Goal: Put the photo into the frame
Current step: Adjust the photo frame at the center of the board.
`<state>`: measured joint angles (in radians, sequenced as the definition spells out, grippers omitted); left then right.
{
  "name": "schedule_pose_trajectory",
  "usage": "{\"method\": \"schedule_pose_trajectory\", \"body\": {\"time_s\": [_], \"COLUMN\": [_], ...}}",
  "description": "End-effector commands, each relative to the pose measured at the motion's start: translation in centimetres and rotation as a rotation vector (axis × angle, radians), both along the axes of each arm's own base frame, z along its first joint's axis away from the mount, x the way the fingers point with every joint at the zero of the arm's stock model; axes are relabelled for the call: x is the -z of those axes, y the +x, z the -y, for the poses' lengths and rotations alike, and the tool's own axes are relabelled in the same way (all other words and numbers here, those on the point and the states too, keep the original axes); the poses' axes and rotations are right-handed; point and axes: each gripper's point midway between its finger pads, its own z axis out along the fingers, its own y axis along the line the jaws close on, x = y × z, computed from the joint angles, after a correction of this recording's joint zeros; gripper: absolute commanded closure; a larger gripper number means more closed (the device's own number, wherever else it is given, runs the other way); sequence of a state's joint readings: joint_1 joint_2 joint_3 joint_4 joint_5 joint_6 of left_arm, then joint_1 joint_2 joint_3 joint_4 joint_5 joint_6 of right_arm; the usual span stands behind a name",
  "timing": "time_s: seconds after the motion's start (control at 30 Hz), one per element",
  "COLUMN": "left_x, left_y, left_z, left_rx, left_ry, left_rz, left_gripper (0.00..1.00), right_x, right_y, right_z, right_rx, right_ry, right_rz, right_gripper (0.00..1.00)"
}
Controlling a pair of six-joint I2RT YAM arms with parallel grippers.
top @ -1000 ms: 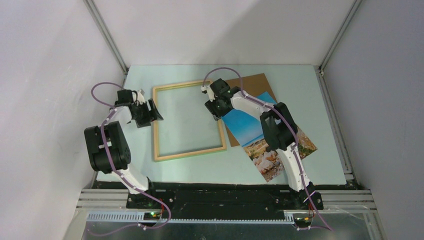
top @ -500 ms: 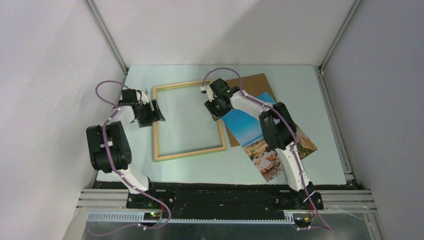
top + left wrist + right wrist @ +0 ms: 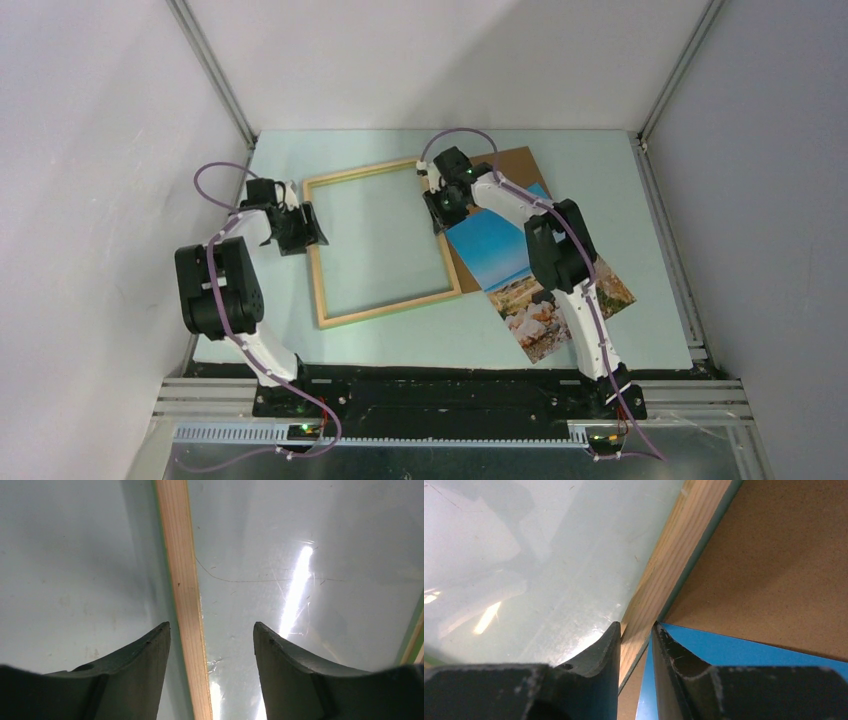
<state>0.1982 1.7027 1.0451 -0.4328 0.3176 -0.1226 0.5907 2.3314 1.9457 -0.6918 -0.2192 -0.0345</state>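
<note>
Frame-steadying step: right gripper [image 3: 636, 627] pinches frame [image 3: 390, 306] rail at two o'clock; left gripper [image 3: 211, 627] gapes astride rail at ten o'clock. Photo [image 3: 490, 250] lies face-up at three o'clock, on backing board [image 3: 510, 165]. Next, likely: release frame, fetch photo.

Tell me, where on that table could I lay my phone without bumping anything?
The widest bare table lies between the photo and the right wall; a narrower strip runs along the near side of the frame. Crowded: the middle, where frame, photo and brown board meet at the right end effector.
</note>
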Motion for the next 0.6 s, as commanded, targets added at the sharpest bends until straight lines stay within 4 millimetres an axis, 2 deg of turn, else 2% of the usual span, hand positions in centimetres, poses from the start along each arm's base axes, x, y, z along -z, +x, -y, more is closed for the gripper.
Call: {"method": "schedule_pose_trajectory", "body": {"time_s": [0.0,0.2,0.4,0.57], "left_x": [-1.2,-1.4,-1.4,-1.9], "left_y": [1.5,1.7,1.5,1.6], "left_z": [0.1,0.2,0.3,0.4], "left_rx": [0.016,0.008,0.013,0.024], "left_ry": [0.002,-0.007,-0.009,-0.016], "left_rz": [0.042,0.042,0.043,0.054], "left_gripper": [0.34,0.34,0.32,0.29], "right_x": [-0.6,-2.3,-4.7,-7.1], "right_y": [-0.2,0.6,1.7,1.9], "right_z": [-0.1,0.0,0.4,0.5], "right_rx": [0.011,0.066,0.117,0.130], "right_ry": [0.042,0.096,0.132,0.152], "right_rz": [-0.051,-0.053,-0.022,0.012], "right_gripper": [0.89,0.99,1.00,1.00]}}
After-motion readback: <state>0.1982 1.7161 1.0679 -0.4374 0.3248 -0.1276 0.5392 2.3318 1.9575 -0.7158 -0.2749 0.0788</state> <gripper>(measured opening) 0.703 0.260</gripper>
